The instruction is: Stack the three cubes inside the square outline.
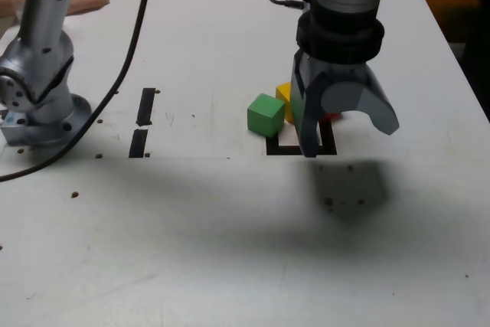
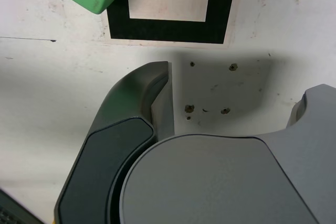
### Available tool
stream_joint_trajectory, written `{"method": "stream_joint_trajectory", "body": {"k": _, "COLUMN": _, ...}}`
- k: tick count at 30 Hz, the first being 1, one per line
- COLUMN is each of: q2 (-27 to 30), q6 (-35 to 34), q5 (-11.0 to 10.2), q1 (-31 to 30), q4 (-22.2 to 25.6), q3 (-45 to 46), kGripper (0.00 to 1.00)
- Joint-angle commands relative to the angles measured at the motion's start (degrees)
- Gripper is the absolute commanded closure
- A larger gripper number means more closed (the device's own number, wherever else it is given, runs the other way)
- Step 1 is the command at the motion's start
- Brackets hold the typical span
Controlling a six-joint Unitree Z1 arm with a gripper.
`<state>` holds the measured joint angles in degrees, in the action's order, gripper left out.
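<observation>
Open jaws above square outline point(image 1: 300, 143), green cube point(image 1: 265, 115) beside

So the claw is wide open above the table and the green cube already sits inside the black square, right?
Not quite. The claw is wide open above the table, but the green cube sits outside the black square, beside its corner. The wrist view shows only bare white table inside the frame, with the cube overlapping just the tape's left side.
</observation>
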<state>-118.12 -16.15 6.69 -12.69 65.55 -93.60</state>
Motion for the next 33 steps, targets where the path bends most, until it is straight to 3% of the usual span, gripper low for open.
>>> {"method": "stream_joint_trajectory", "body": {"k": 1, "q2": -0.2, "q6": 0.0, "q5": -0.1, "q1": 0.1, "q4": -0.2, "q3": -0.2, "kGripper": 0.10}}
{"method": "stream_joint_trajectory", "body": {"k": 33, "q2": -4.3, "q6": 1.1, "q5": -0.2, "q1": 3.9, "q4": -2.6, "q3": -0.4, "kGripper": 0.10}}
